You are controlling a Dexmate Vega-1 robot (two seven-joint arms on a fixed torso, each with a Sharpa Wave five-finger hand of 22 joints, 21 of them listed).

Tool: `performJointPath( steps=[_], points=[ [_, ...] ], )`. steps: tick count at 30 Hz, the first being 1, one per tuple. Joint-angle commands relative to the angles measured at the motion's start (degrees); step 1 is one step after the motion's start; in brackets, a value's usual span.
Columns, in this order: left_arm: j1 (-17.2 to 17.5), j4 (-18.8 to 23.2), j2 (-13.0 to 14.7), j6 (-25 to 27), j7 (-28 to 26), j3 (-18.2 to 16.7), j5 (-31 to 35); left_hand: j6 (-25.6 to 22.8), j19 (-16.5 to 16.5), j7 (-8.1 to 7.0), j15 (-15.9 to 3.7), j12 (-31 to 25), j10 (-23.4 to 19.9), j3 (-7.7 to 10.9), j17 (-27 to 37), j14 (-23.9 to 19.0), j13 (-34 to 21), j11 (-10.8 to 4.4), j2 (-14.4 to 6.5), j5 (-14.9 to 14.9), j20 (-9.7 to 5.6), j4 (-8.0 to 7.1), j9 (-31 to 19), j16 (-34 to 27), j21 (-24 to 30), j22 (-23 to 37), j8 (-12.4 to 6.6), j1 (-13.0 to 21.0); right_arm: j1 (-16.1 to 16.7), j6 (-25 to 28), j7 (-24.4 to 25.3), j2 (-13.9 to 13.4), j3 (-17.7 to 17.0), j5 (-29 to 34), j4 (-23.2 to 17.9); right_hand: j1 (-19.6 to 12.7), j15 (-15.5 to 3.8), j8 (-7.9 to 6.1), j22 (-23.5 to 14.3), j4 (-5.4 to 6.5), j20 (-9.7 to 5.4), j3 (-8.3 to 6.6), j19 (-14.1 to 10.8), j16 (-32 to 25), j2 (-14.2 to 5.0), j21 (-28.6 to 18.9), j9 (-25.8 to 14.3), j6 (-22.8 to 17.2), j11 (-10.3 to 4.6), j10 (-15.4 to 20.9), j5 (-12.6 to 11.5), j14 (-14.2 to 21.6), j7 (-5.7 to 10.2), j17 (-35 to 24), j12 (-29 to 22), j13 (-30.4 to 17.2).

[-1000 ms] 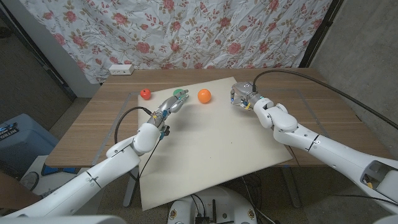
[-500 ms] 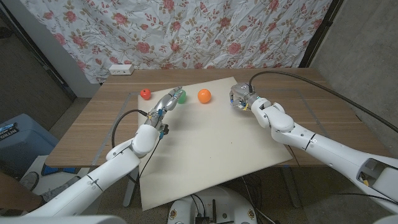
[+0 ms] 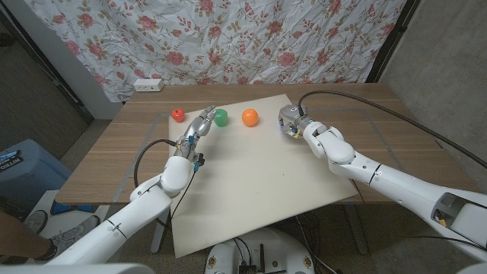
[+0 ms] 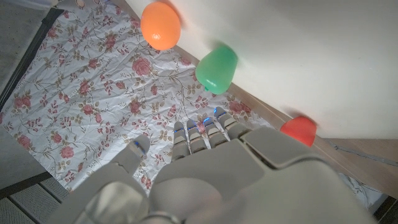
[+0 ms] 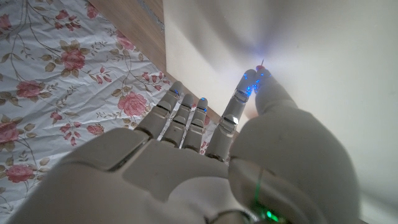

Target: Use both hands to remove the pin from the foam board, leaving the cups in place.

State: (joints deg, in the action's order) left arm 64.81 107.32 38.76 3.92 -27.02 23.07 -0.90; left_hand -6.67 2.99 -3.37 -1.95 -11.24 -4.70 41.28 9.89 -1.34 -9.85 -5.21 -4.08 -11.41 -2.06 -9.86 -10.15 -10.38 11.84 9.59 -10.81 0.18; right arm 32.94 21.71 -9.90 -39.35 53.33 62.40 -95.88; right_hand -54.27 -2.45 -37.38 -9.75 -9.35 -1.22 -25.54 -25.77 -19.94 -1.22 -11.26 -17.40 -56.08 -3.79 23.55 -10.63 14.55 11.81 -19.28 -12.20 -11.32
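A white foam board [image 3: 259,179] lies on the wooden table. Along its far edge stand a red cup [image 3: 177,115], a green cup [image 3: 221,116] and an orange cup [image 3: 249,116]; the left wrist view shows the green cup [image 4: 217,68], the orange cup [image 4: 161,25] and the red cup [image 4: 299,129]. My left hand [image 3: 196,131] reaches out with straight fingers just left of the green cup and holds nothing. My right hand [image 3: 291,120] is at the board's far right. In the right wrist view my right hand [image 5: 249,93] pinches a thin pin [image 5: 263,62] between thumb and finger, over the board.
A white power strip [image 3: 148,84] lies at the table's far left edge, in front of a floral curtain [image 3: 251,38]. A blue bin [image 3: 23,171] stands on the floor to the left. A black cable [image 3: 380,103] arcs over my right arm.
My left hand has slid farther away and to the left, uncovering the green cup. My right hand has shifted slightly left and down. The cups have stayed put.
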Motion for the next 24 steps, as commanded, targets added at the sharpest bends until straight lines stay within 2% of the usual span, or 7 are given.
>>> performJointPath(
  steps=[1,14,18,24],
  points=[
    [0.41,-0.98,-0.25,-1.18,-1.01,-0.73,-1.42,-0.53,0.57,0.37,-2.14,0.05,-0.21,-0.14,0.02,-0.09,-0.21,-0.21,-5.14,0.06,-3.21,0.22,0.07,0.1,-0.19,0.18,0.11,0.02,-0.58,0.27,-1.82,1.45,1.03,2.38,0.97,-0.73,-1.78,-0.2,-0.06,-0.38,0.27,-0.35,0.15,0.34,0.35,0.22,-0.15,-0.05,-0.09,-0.34,-0.32,-0.11,0.93,-0.02,0.19,-0.26],
    [-0.49,-1.86,-0.03,-1.0,-0.33,-0.29,-1.63,-0.64,0.61,0.46,-2.15,0.1,-0.24,-0.13,0.03,-0.08,-0.21,-0.18,-5.25,0.04,-3.24,0.19,0.07,0.12,-0.3,0.18,0.15,0.02,-0.82,-0.21,-2.56,2.18,0.85,1.28,1.22,-0.36,-1.14,1.03,-0.08,-0.36,0.75,-0.39,0.52,0.88,1.77,0.25,0.0,3.3,0.49,-1.52,-0.37,-0.38,0.87,-0.04,0.62,-0.35],
    [-0.69,-2.01,0.02,-0.94,-0.31,0.03,-1.35,-0.66,0.62,0.45,-2.17,0.1,-0.27,-0.13,0.04,-0.13,-0.21,-0.1,-5.31,0.03,-3.22,0.17,0.07,0.1,-0.33,0.19,0.16,0.02,-0.63,-0.2,-3.19,1.99,0.59,0.67,0.66,0.22,-0.7,2.07,-0.08,-0.17,1.43,-0.26,0.94,1.52,2.6,0.31,-0.14,6.73,0.88,-2.61,-0.33,-0.88,0.66,0.12,0.92,-0.41],
    [-0.51,-1.79,0.1,-0.57,-0.46,0.17,-1.33,-0.72,0.61,0.42,-2.11,0.09,-0.37,-0.11,0.04,-0.13,-0.21,-0.03,-5.38,0.02,-3.19,0.14,0.07,0.1,-0.38,0.19,0.17,0.02,-0.44,-0.3,-3.48,1.84,0.27,-0.21,0.4,1.23,0.23,2.92,-0.09,0.08,2.1,0.05,1.56,2.21,3.63,0.41,-0.12,9.29,1.32,-3.78,-0.14,-1.42,0.72,0.32,1.15,-0.45]
  ],
)
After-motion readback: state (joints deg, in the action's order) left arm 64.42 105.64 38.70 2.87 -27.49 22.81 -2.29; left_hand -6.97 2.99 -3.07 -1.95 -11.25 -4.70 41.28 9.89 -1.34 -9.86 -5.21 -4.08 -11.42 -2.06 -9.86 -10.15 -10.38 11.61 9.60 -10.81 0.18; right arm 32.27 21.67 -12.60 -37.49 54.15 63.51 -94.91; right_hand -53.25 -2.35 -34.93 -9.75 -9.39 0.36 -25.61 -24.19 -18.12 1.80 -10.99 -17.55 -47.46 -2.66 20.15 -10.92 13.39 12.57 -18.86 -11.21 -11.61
